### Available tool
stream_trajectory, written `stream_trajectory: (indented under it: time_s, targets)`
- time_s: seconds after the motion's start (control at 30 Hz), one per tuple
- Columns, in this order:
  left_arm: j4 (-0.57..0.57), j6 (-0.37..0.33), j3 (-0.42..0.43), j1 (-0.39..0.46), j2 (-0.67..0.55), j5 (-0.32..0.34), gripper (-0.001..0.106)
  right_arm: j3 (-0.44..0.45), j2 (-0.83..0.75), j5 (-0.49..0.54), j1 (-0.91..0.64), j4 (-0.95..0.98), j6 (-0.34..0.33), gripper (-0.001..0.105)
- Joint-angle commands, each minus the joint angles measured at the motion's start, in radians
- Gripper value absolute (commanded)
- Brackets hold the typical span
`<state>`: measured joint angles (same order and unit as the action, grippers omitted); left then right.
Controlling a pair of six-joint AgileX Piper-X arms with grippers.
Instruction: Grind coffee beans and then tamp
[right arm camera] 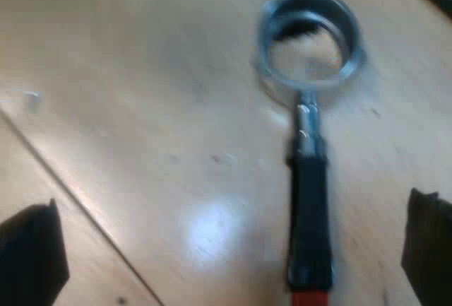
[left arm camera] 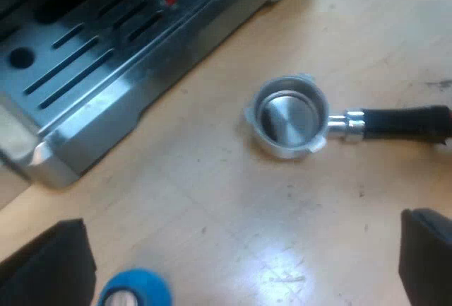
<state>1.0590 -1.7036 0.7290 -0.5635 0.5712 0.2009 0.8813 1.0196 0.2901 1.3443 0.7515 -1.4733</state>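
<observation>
- Left wrist view: looking down on holder (left arm camera: 289,115), loose on table (left arm camera: 212,200), basket up and bare metal inside (no grounds seen), near machine (left arm camera: 92,94) but apart from it.
- Probably laid flat like this to leave handle (right arm camera: 309,207) free for a grab.
- Left gripper (left arm camera: 236,263): spread wide, holding nothing, hovering over table between holder and tamper (left arm camera: 134,292).
- Tamper (blue) just beside 1 left finger, likely parked within reach for the tamping step.
- Right gripper (right arm camera: 229,249): spread wide, empty, hanging over handle near its red end (right arm camera: 311,299), seemingly lined up for a grasp.
- Judged from empty basket: grinding not yet done, tamping neither.
- Counted: 1 holder, 1 tamper, 1 machine, 2 grippers.
</observation>
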Motion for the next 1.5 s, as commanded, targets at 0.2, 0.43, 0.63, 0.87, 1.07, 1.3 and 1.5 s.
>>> stream_trajectory:
  time_s: [0.2,0.43,0.63,0.87,1.07,1.3,1.5]
  targets:
    - [0.057,-0.018,0.025,0.162,-0.004,-0.051,0.089,-0.015,-0.015,0.203,0.139,-0.234,-0.060,0.102]
    - [0.096,-0.011,0.025,0.191,-0.004,-0.115,0.089,-0.143,-0.011,0.203,0.137,-0.539,-0.122,0.102]
    - [0.105,-0.011,0.002,0.191,0.034,-0.117,0.089,-0.273,-0.011,0.200,0.137,-0.729,-0.192,0.102]
    - [0.087,-0.011,-0.045,0.191,0.143,-0.117,0.089,-0.338,-0.011,0.200,0.137,-0.752,-0.191,0.102]
    - [0.056,-0.011,-0.079,0.191,0.229,-0.117,0.089,-0.341,0.020,0.200,0.137,-0.780,-0.191,0.102]
    - [-0.021,-0.011,-0.151,0.191,0.314,-0.117,0.089,-0.341,0.098,0.200,0.137,-0.873,-0.191,0.102]
    - [-0.120,-0.011,-0.178,0.191,0.410,-0.117,0.089,-0.341,0.131,0.200,0.137,-0.905,-0.191,0.102]
